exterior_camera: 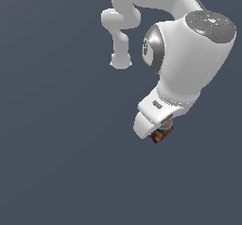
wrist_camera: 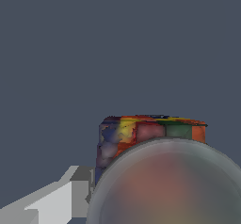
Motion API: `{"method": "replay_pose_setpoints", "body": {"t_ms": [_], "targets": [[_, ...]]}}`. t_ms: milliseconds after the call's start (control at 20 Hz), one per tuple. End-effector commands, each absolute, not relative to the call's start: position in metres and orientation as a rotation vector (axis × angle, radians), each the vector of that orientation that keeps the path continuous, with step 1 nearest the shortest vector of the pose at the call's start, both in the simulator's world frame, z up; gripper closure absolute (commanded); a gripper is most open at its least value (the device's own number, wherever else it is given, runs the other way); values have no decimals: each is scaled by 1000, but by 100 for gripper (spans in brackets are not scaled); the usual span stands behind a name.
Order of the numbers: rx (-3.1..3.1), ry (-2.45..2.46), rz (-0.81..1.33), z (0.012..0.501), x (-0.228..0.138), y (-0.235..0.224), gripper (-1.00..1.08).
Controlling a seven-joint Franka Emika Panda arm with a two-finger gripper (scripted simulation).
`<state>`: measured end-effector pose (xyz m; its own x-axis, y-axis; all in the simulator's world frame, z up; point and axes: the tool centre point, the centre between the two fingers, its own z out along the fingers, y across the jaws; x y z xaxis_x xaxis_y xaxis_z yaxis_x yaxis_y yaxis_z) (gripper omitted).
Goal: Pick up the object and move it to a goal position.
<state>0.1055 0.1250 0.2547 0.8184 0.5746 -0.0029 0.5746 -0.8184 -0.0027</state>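
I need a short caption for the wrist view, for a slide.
Close wrist view: the multicoloured object with its greyish round top, beside one grey gripper finger.

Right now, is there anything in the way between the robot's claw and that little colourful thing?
Nothing visible. In the exterior view the object sits right under the gripper, mostly hidden by the hand. The wrist view shows one finger right beside it. Whether the grip has closed cannot be told.

Object seemingly under claw

No legible text, labels, brands or numbers in either view. The object shows only coloured patches; the arm carries unreadable coloured dots.
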Motion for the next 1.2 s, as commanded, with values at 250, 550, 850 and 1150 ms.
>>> {"method": "replay_pose_setpoints", "body": {"t_ms": [250,550,850,1150], "targets": [[-2995,-946,0,286,124,132,108],[-2995,-946,0,299,132,135,108],[-2995,-946,0,306,137,137,108],[-2995,-946,0,308,138,137,108]]}}
